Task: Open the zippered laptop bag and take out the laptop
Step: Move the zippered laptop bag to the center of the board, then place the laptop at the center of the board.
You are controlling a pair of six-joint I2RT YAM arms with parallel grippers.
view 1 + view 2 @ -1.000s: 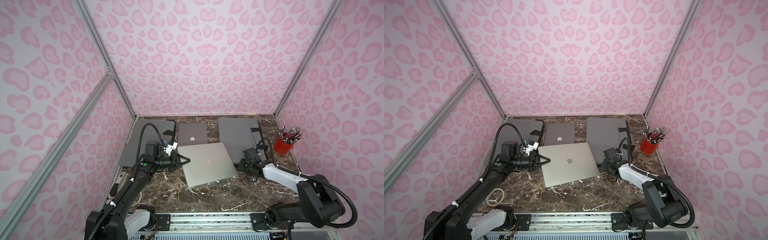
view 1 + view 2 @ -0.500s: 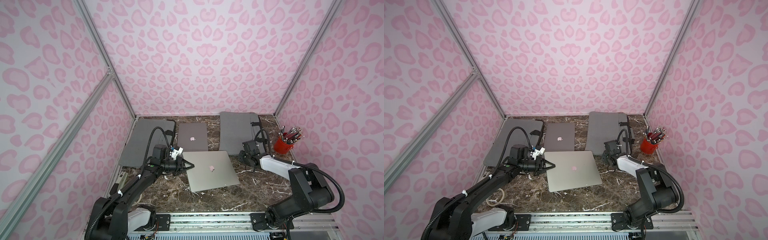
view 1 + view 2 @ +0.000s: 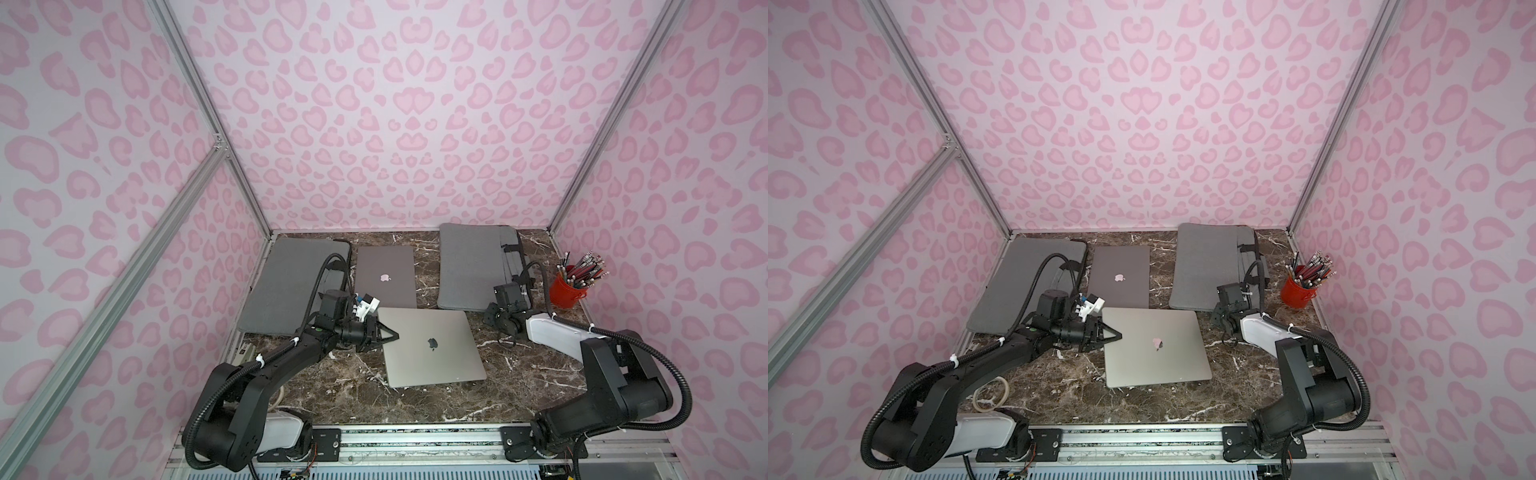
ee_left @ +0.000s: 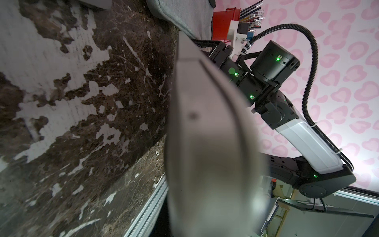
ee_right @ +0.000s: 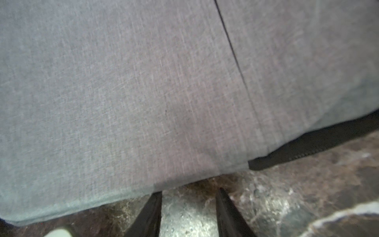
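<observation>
Left gripper (image 3: 391,335): I pinch the silver laptop (image 3: 432,357) by its edge.
Right gripper (image 5: 189,192): only my wrist view shows it parted, empty, at the bag (image 5: 143,92) edge.

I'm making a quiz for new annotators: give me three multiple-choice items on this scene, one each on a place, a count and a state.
1. On the table, the red pencil cup stands: A) at the left edge; B) at the right edge, by a grey laptop bag; C) on a laptop.
2. Laptops lying outside the bags: A) one; B) three; C) two.
3. The left hand is: A) shut on the silver laptop's edge; B) open over the table; C) shut on a pencil.

Answers: 1 B, the cup is right of that bag; 2 C, one dark grey laptop, one silver; 3 A, its fingers pinch the laptop's edge.
</observation>
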